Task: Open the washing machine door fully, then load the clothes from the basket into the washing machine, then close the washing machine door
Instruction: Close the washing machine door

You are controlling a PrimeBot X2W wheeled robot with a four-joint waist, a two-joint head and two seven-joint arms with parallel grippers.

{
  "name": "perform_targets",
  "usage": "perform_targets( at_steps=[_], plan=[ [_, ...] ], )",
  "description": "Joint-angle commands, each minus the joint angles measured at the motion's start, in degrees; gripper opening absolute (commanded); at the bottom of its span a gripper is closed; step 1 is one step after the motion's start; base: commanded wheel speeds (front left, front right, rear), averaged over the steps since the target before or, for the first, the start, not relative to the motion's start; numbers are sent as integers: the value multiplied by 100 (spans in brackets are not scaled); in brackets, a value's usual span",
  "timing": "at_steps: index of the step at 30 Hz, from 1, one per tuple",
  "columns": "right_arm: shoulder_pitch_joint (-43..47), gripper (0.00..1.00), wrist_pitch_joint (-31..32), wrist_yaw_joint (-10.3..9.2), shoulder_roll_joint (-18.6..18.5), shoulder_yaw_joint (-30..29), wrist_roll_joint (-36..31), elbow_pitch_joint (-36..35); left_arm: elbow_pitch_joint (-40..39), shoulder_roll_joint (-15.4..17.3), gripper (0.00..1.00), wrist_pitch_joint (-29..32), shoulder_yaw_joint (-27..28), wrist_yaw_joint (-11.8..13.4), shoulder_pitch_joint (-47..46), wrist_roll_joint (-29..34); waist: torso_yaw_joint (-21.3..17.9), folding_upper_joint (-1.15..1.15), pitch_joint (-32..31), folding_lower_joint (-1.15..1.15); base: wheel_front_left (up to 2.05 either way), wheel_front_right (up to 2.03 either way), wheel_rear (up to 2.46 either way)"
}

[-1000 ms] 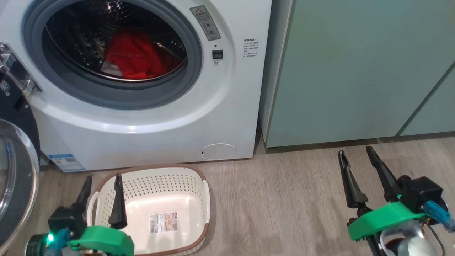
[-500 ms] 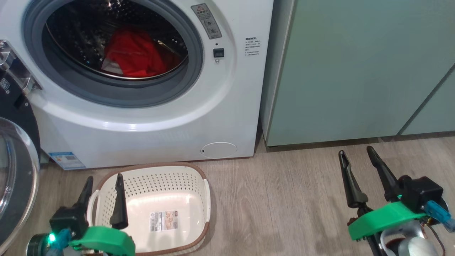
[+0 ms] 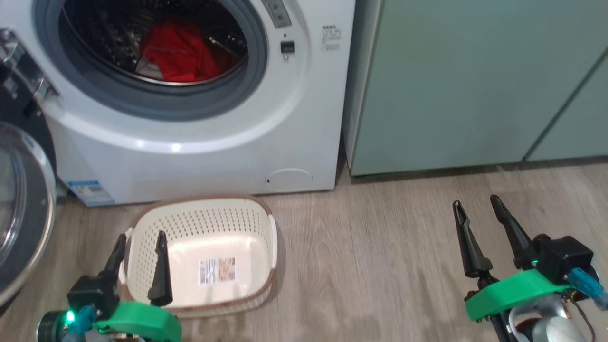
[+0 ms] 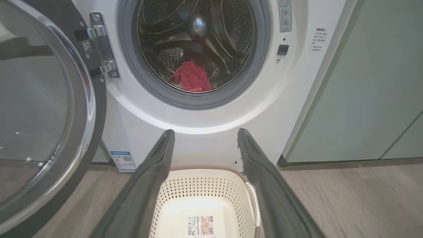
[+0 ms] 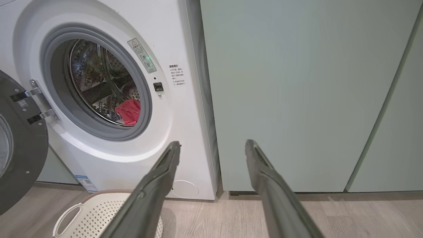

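Observation:
The white washing machine (image 3: 199, 142) (image 4: 205, 138) (image 5: 178, 49) stands with its door (image 3: 21, 209) (image 4: 43, 109) (image 5: 19, 148) swung wide to the left. Red clothes (image 3: 175, 50) (image 4: 192, 76) (image 5: 129, 111) lie at the bottom of the steel drum. On the floor before the machine sits the cream basket (image 3: 204, 228) (image 4: 201, 195) (image 5: 96, 215), holding nothing but its label sticker. My left gripper (image 3: 141, 241) (image 4: 205, 135) hovers open over the basket's near left corner. Far to the right, my right gripper (image 3: 476, 203) (image 5: 211, 145) stands open over bare floor.
Pale green cabinets (image 3: 475, 85) (image 5: 297, 92) stand right of the machine. A small round white flap (image 3: 289, 178) sits low on the machine's front. Wood floor (image 3: 370, 266) spreads between basket and right gripper.
The head view has shifted, so machine and basket sit higher in the picture; the camera moved. Both grippers moved along with it, open.

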Motion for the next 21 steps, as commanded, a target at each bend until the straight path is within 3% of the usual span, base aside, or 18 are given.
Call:
perform_targets(
  at_steps=[1, 10, 21],
  plan=[
    [-132, 100, -40, 0, -19, 129, 34, -196, -204, 111, 100, -59, 195, 7, -262, -18, -2, 0, 5, 0, -182, 182, 0],
    [-150, 100, -74, 0, -19, 118, 58, -150, -224, 150, 100, -78, 169, -18, -283, -53, -5, 0, 34, 0, -125, 125, 0],
    [-174, 100, -120, 0, -19, 117, 88, -92, -204, 175, 100, -83, 128, -8, -294, -88, 13, 0, 46, 0, -10, 10, 0]
  ],
)
